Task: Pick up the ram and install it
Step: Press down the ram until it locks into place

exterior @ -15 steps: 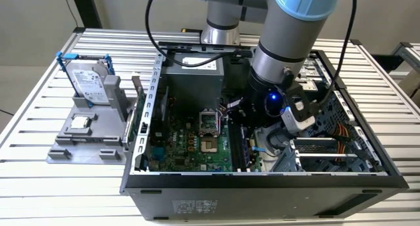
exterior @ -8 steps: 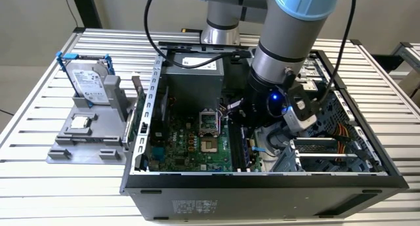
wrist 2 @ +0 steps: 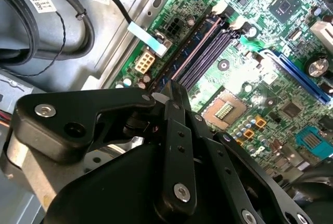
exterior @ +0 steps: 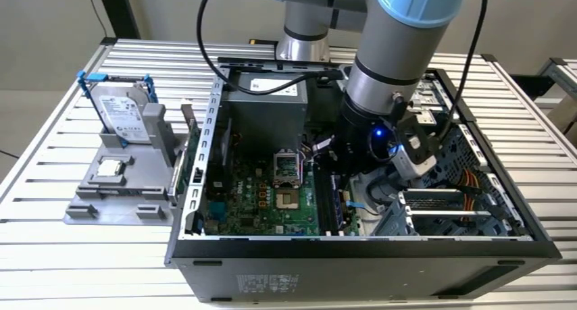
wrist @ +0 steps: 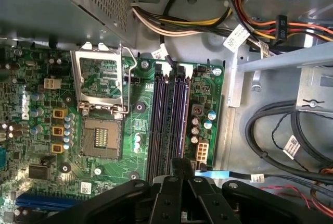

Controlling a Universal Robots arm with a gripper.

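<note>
**The ram sits along the outer slot, and my claw is at its end**

The ram (wrist: 180,114) is a long, thin, dark blue stick. It lies along the slot closest to the edge of the green motherboard (wrist: 140,107). The other long black slots (wrist: 160,114) run right beside it. White clips (wrist: 182,70) stand at the far end of the slots. I cannot tell if the ram is pushed all the way down. In the second wrist view the ram (wrist 2: 190,52) runs away from my claw in a straight line.

My claw (wrist: 182,168) is right over the near end of the ram. Its black fingers (wrist 2: 176,130) are pulled close together, with hardly any gap. I cannot tell if they pinch the ram or just touch its top.

Near the ram, past the edge of the board, are a small light-blue plug (wrist: 202,152) and a bundle of black cables (wrist: 270,140).

In the exterior view my arm (exterior: 396,46) reaches down into the open computer case (exterior: 361,256). The case stands on the ribbed metal surface (exterior: 72,256). On the exterior view's left, well apart from the ram, is a grey tray (exterior: 99,212). A hard drive (exterior: 120,111) stands upright in it in a blue frame. A small square silver chip (exterior: 110,167) lies flat on the tray.
</note>
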